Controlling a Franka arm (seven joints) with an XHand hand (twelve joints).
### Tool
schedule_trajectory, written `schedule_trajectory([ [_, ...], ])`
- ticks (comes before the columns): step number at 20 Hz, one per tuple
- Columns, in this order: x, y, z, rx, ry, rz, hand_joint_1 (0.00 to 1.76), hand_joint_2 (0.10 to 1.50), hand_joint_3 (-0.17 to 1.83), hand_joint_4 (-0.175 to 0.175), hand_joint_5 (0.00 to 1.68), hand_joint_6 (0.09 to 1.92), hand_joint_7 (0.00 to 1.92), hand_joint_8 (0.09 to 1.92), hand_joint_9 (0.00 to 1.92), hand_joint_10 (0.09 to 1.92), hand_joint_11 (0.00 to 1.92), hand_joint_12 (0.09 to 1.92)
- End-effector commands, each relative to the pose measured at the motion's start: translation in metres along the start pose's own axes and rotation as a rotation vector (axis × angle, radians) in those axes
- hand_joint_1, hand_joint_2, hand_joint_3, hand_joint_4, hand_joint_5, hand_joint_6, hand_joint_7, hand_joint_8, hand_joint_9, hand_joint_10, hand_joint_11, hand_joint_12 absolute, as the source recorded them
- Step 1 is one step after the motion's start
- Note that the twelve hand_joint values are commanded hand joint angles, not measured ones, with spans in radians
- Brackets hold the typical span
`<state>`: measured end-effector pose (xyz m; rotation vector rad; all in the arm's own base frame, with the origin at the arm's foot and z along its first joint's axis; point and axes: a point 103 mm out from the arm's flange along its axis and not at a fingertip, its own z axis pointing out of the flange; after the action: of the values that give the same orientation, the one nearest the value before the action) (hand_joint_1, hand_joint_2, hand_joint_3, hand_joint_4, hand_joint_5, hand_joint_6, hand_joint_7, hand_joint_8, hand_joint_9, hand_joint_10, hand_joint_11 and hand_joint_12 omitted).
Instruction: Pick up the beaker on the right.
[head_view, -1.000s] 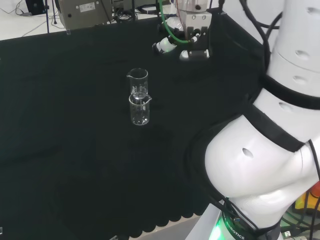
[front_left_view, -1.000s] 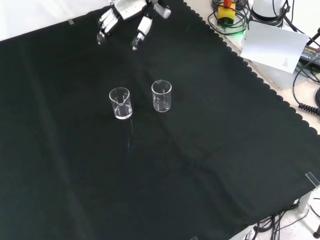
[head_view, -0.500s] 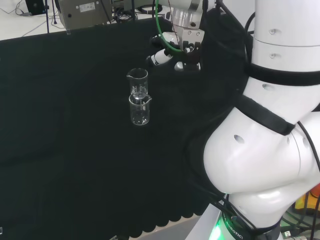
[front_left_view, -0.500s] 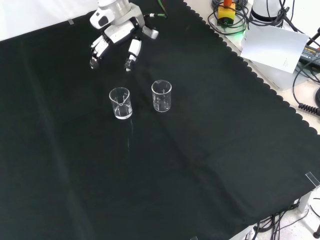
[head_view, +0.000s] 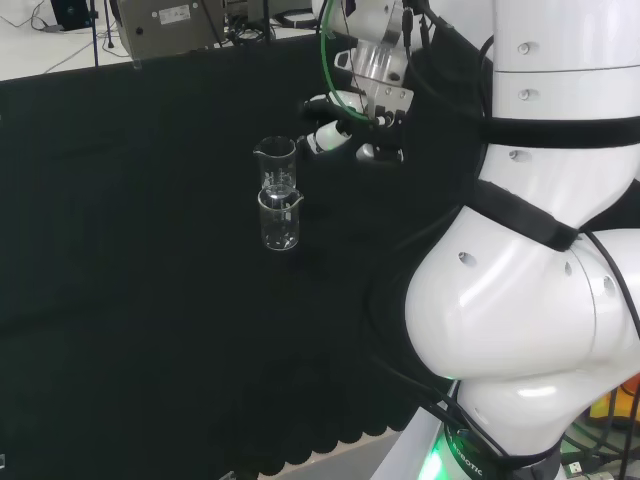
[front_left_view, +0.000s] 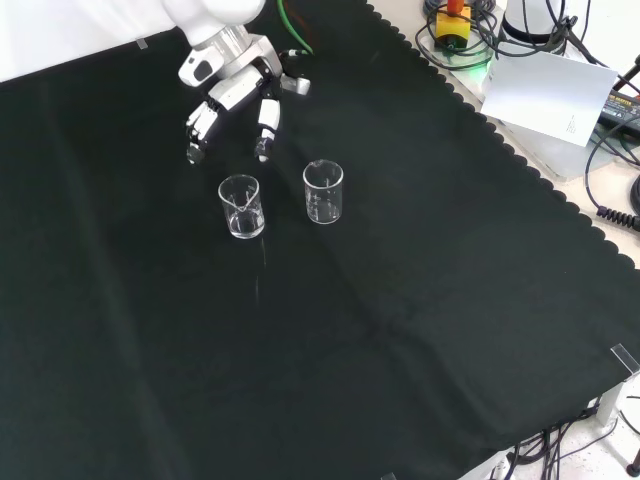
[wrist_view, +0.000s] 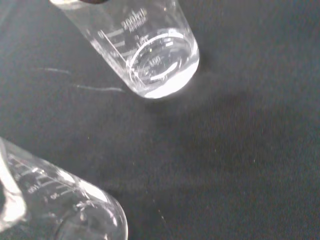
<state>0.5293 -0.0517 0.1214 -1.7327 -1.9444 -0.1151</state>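
Overhead, from the head view, I see my hand (head_view: 352, 135) just right of two beakers standing upright mid-table. From the front, the hand (front_left_view: 236, 95) hangs above the left beaker (front_left_view: 241, 206), fingers spread and holding nothing; the right beaker (front_left_view: 323, 191) stands beside it. Wrist view: both beakers, apart, on the table's black cloth (wrist_view: 240, 150)

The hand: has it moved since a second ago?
Yes. In the front view the hand has come down from the cloth's top edge toward the two beakers.
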Motion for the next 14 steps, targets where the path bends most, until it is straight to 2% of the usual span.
schedule_trajectory([
  [1,-0.012,0.005,0.021,0.007,0.093,-0.069,0.79,0.95,-0.17,0.000,0.26,0.09,0.13,0.57,0.29,0.59,0.06,1.40],
  [6,-0.015,0.009,0.035,-0.007,0.149,-0.137,0.83,0.92,-0.17,-0.008,0.23,0.09,0.15,0.58,0.31,0.60,0.04,1.40],
  [9,-0.014,0.011,0.042,-0.005,0.165,-0.146,0.83,0.91,-0.17,-0.009,0.23,0.09,0.16,0.59,0.31,0.60,0.03,1.40],
  [14,-0.010,0.016,0.047,-0.058,0.191,-0.157,0.84,0.90,-0.17,-0.009,0.25,0.09,0.14,0.59,0.29,0.59,0.02,1.40],
])
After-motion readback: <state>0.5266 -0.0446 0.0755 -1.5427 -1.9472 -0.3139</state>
